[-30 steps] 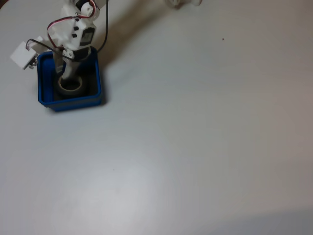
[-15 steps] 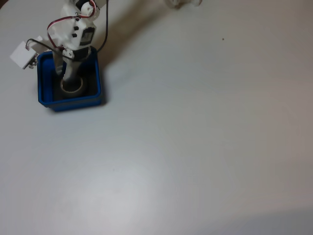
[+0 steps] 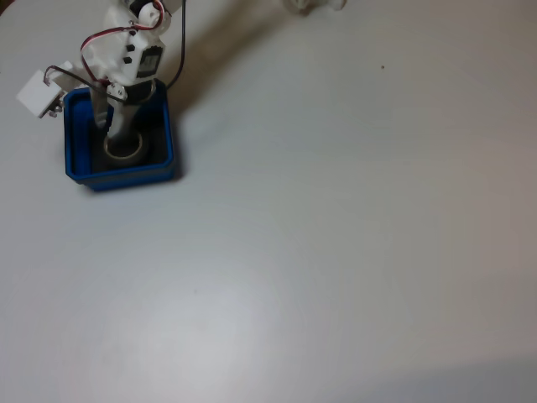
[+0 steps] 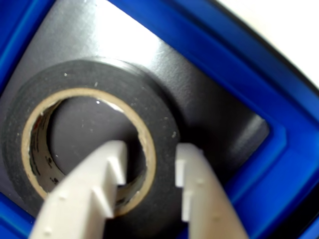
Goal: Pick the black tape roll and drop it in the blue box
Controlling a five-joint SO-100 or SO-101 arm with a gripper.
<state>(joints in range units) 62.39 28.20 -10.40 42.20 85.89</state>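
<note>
The blue box (image 3: 126, 175) stands at the upper left of the white table in the fixed view. The black tape roll (image 3: 127, 152) lies flat on its dark floor, its beige core facing up. My gripper (image 3: 121, 138) reaches down into the box from above. In the wrist view the gripper (image 4: 149, 155) straddles the wall of the roll (image 4: 99, 74): one white finger (image 4: 107, 167) is inside the core and the other finger (image 4: 192, 172) is outside the black ring. The jaws stand slightly apart, with a small dark gap at the inner finger. The blue rim (image 4: 239, 64) surrounds the roll.
A small white block (image 3: 38, 94) on wires hangs beside the box's left corner, and a black cable (image 3: 180, 50) runs up along the arm. A white object (image 3: 315, 4) sits at the top edge. The wide table (image 3: 336, 252) stretches right and toward the front.
Since a second ago the roll has settled slightly lower onto the box floor. The arm and gripper stay over the box, and nothing differs over the last half second.
</note>
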